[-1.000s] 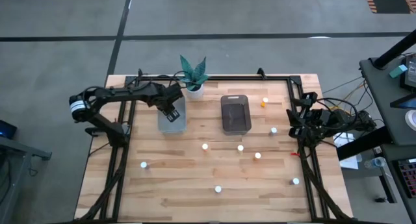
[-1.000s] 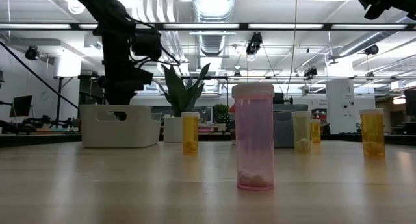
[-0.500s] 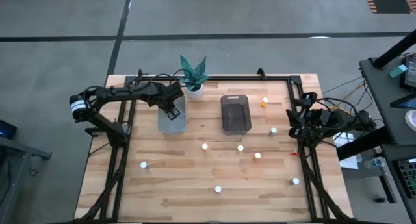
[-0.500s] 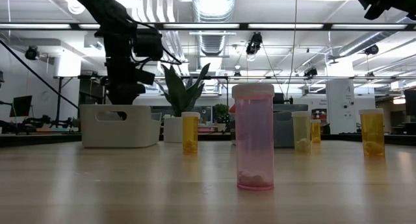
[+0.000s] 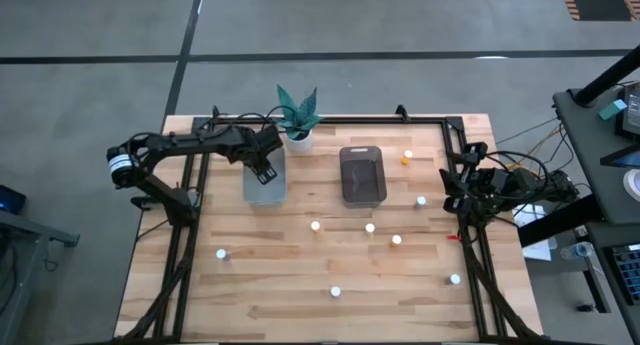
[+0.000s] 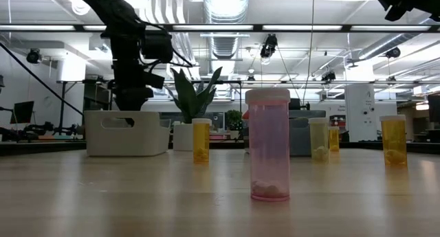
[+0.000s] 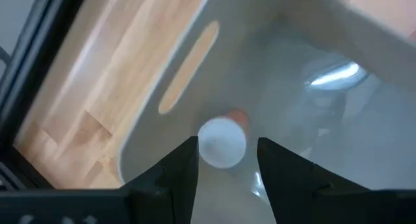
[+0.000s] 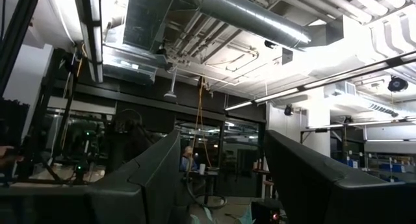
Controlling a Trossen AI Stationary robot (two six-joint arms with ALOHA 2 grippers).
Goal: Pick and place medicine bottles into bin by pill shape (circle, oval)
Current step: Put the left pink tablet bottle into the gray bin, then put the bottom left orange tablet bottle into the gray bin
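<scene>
A medicine bottle [image 7: 221,141] with a white cap is seen lying inside the pale clear bin [image 5: 264,181], between the spread fingers [image 7: 174,178] of the left pincer [image 5: 263,169]; no contact between the fingers and the bottle is visible, so the left pincer is open and nothing is held in it. The left pincer is positioned over this bin, which is placed near the far edge of the counter [image 5: 280,285], just beside a potted plant [image 5: 298,115]. The dark grey bin [image 5: 362,174] is set to the right of the clear one, apart from it. White-capped bottles are scattered across the open boards: one [image 5: 315,225], another [image 5: 369,227] and an amber one [image 5: 396,239] near the middle, one [image 5: 221,253] toward the left, one [image 5: 335,291] at the near side, and others [image 5: 420,200] toward the right edge. The right pincer [image 5: 449,191] is parked at the counter's right edge, its fingers [image 8: 149,178] held apart and nothing between them.
</scene>
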